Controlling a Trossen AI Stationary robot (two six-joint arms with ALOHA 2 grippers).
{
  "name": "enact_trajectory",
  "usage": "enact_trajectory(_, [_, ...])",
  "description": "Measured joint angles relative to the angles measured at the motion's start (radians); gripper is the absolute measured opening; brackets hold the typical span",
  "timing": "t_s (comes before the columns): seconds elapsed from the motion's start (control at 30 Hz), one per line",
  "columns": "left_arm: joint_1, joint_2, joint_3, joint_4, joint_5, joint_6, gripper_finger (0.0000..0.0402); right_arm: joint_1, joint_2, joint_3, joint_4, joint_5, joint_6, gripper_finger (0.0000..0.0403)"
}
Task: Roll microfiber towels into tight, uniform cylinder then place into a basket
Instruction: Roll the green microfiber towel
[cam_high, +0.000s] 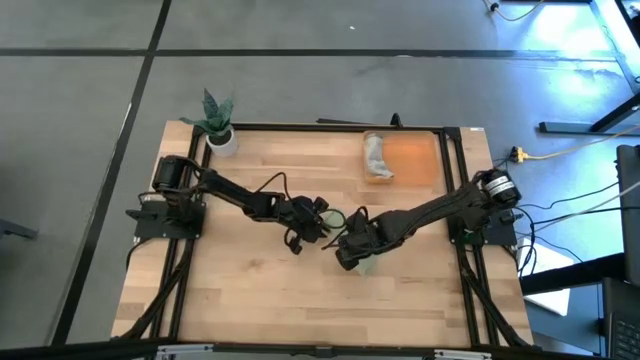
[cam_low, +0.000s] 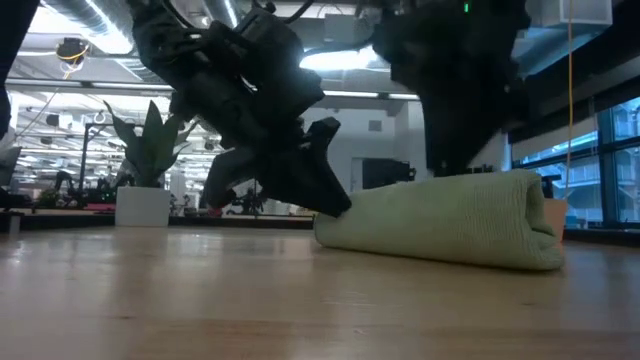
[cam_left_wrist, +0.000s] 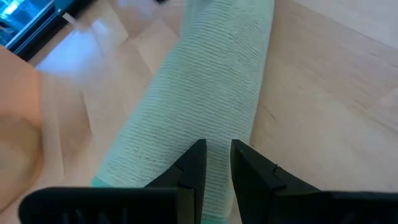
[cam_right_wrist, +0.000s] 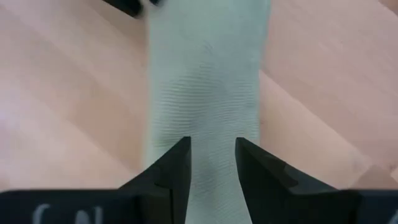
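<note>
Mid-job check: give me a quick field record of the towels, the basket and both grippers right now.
green towel: rolled into a cylinder, lying on the wooden table near its middle
grey towel: rolled, lying in the basket's left part
basket: orange, at the table's far edge, right of centre
left gripper: at one end of the green roll, fingers narrowly parted over the cloth
right gripper: at the roll's other end, fingers parted above the cloth
plant pot: far left corner

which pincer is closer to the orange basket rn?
Right. The right pincer sits at mid-table above the green towel, on the side of the orange basket. The left pincer is at the towel's other end, further left.
</note>
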Motion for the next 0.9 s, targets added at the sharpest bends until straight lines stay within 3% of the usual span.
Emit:
enact_trajectory(0.17, [0.018,0.0,0.008,0.002,0.011,0.0,0.0064,0.021,-0.063,0.0,0.11,0.001,-0.02,0.0126])
enact_trajectory(0.37, [0.039,0.0,0.008,0.001,0.012,0.0,0.0064,0.057,-0.029,0.002,0.297,-0.014,-0.114,0.0126])
enact_trajectory(0.63, [0.053,-0.001,0.008,0.001,0.012,-0.005,0.0064,0.054,0.054,0.0,0.247,-0.017,-0.13,0.0126])
enact_trajectory(0.9, [0.052,-0.008,0.008,-0.003,0.004,-0.011,0.0064,0.018,0.057,0.0,0.122,-0.01,-0.107,0.0126])
